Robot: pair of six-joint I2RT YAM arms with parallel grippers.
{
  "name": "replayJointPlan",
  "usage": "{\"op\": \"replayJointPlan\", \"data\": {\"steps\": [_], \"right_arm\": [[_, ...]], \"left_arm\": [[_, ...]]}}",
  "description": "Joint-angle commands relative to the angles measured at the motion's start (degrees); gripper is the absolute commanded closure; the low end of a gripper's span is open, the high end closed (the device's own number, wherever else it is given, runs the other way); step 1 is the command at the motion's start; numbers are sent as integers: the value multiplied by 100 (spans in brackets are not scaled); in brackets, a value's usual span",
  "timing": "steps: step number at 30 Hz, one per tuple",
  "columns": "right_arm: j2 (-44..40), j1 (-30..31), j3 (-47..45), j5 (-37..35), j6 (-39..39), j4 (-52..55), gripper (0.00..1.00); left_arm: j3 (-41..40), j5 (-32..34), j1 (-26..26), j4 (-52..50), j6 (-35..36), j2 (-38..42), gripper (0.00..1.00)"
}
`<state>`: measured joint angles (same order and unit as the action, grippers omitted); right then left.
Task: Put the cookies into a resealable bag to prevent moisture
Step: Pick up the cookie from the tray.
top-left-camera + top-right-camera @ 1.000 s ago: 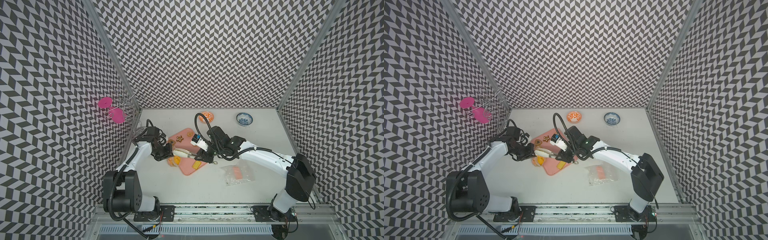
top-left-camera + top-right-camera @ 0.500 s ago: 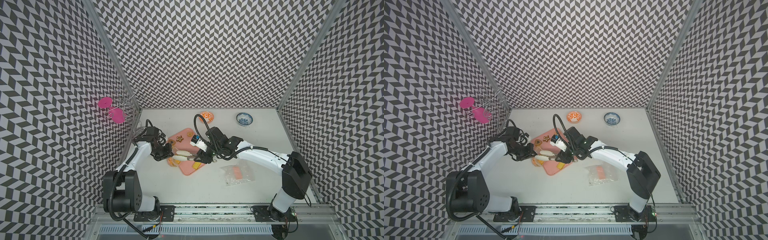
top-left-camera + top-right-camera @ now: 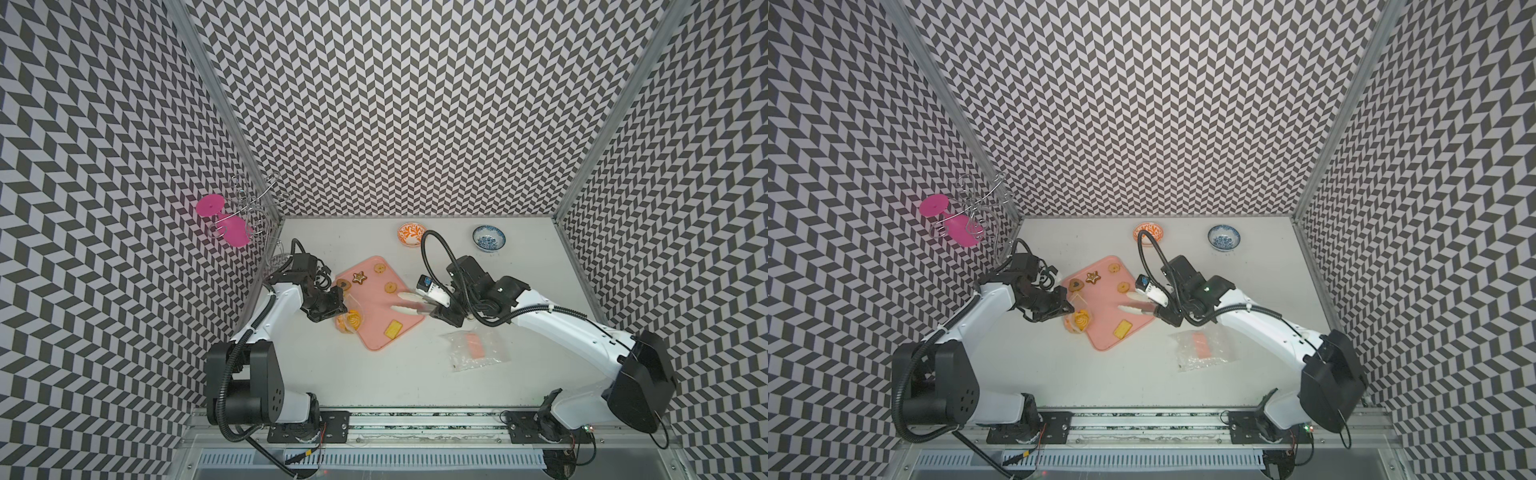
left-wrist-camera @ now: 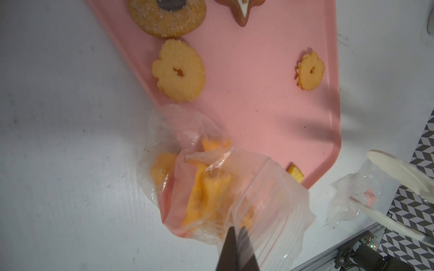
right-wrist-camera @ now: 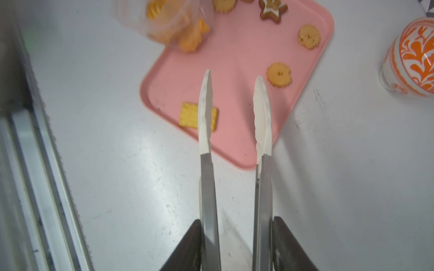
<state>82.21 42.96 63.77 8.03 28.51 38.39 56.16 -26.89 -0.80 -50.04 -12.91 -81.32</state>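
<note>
Orange bowl [image 3: 411, 234] and blue bowl [image 3: 489, 238] by the worktop's [image 3: 374, 382] back edge, pink glass [image 3: 235, 232] on a wire rack [image 3: 254, 198] in its back-left corner.

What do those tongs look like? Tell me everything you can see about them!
The tongs have two long shiny metal arms ending in white tips that look like plastic, with wavy edges. The right claw squeezes the arms from both sides. The tips stand apart and hold nothing. They reach out over the pink tray. In a top view the square cracker lies beside them, apart.
</note>
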Motion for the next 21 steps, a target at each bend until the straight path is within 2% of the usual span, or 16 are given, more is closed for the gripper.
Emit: {"op": "replayJointPlan", "data": {"steps": [1,12,21], "right_arm": [[-37,37,-121,-606,769,75,54],[737,374,425,-994,1022,124,54],[1055,707,767,-1002,1305,269,54]], "left_arm": [[136,-79,-28,9,76,46,100],[51,-26,-27,-30,80,176,100],[23,-26,-26,-21,109,182,100]]}}
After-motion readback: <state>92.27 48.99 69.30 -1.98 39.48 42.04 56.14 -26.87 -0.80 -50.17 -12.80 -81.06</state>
